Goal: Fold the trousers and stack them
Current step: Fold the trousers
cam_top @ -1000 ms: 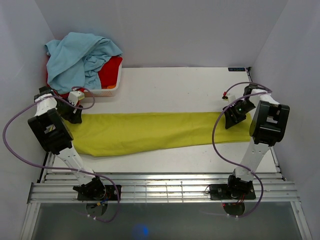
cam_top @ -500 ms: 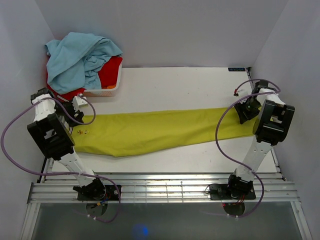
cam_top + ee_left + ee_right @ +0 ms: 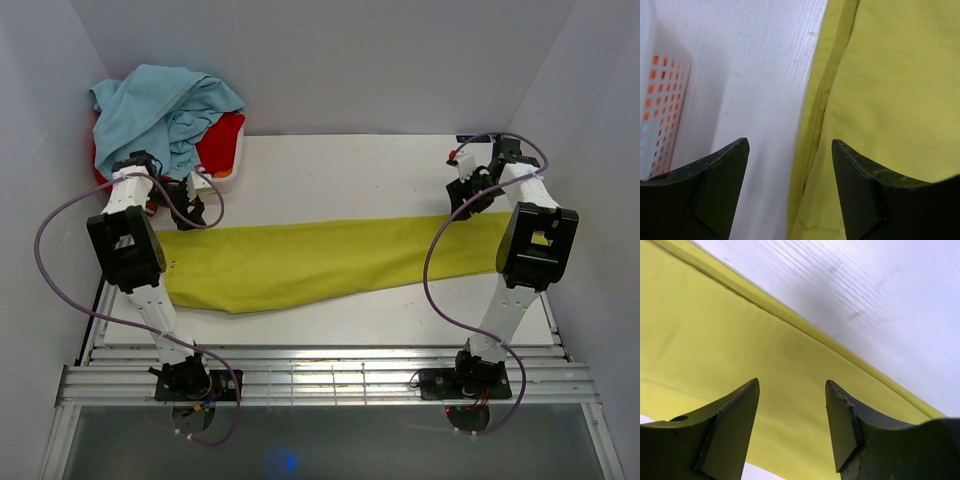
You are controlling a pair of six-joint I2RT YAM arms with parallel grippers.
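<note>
The trousers (image 3: 320,262) lie flat under left fingers (image 3: 715,195) and right fingers (image 3: 730,430) (both spread, empty).

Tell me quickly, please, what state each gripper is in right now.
Left gripper: open, holding nothing, over the edge of the plain yellow-green cloth trousers.
Right gripper: open, holding nothing, over the trousers.

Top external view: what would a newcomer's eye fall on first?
The long yellow-green trousers, stretched flat across the white table. Next, the light blue garment heaped over the red garment at the far left corner. The left gripper and right gripper hang open near the trousers' two ends.
</note>
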